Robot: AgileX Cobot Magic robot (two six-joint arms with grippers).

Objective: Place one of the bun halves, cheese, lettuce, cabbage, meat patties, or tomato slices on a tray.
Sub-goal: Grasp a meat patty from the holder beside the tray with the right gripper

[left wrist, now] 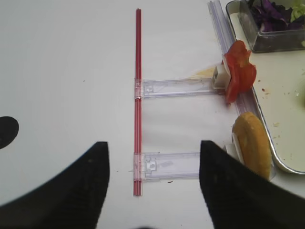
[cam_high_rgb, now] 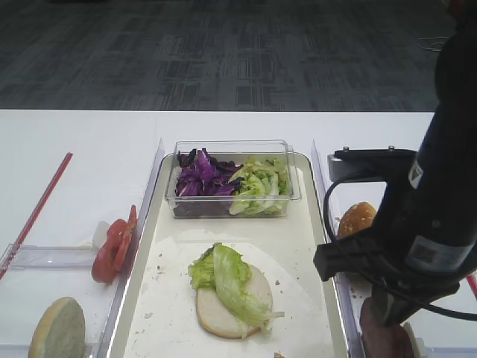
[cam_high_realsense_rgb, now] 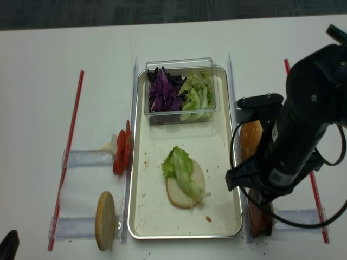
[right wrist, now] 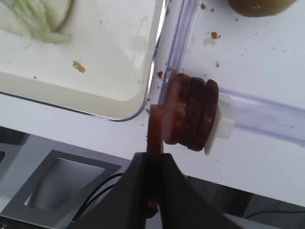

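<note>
My right gripper [right wrist: 155,164] is shut on one thin meat patty [right wrist: 155,125], held edge-on beside the upright meat patties [right wrist: 193,114] in their holder, just right of the tray [right wrist: 109,57]. From above, this gripper [cam_high_realsense_rgb: 260,205] hangs over the patties [cam_high_realsense_rgb: 260,221]. On the tray [cam_high_rgb: 298,246] lies a pale bun half [cam_high_rgb: 216,313] with lettuce [cam_high_rgb: 227,276] on it. Tomato slices [cam_high_rgb: 113,250] and a bun half [cam_high_rgb: 58,328] stand to the left, and a seeded bun half [cam_high_rgb: 356,218] to the right. My left gripper [left wrist: 155,157] is open over bare table. No cheese is in view.
A clear tub [cam_high_rgb: 232,179] at the tray's far end holds purple cabbage [cam_high_rgb: 200,177] and lettuce [cam_high_rgb: 261,186]. Clear plastic holders [left wrist: 174,88] and a red strip [left wrist: 138,95] lie on the table left of the tray. Crumbs dot the tray.
</note>
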